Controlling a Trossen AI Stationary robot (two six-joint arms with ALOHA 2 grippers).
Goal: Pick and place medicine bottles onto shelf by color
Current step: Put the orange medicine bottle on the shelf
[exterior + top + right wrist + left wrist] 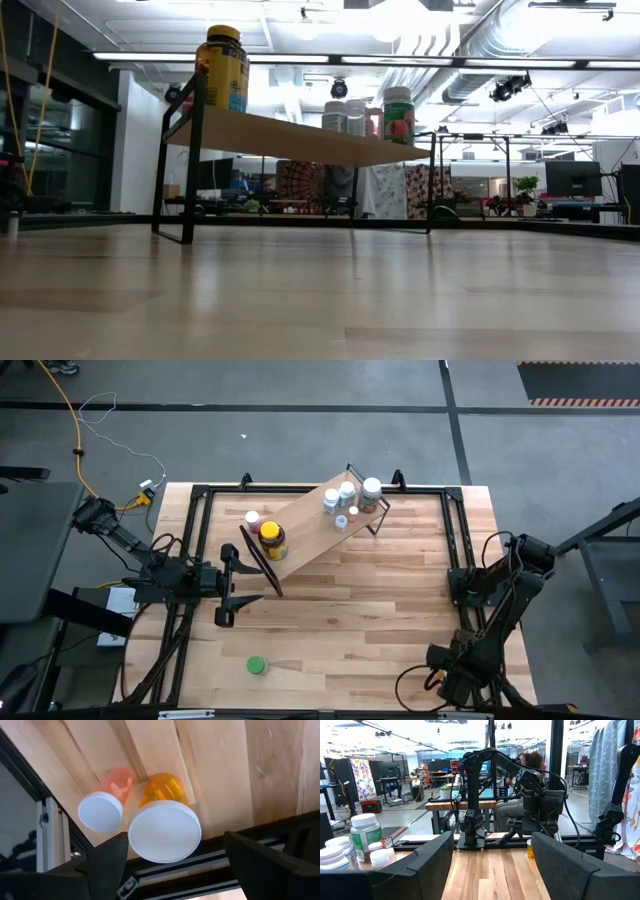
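High view: we note the long light-wood shelf (312, 525) with black wire ends lying diagonally, bearing the amber jar with yellow lid (271, 538) and white-capped bottles (345, 495); a green-capped bottle (256, 666) stands apart on the tabletop. The left gripper (228, 582) waits part open beside the shelf.

Right wrist view: the right gripper (175, 870), jaws wide and empty, hangs over two orange vials with white caps (162, 822). We judge them light, rigid and slick; grasp across the body below the cap.
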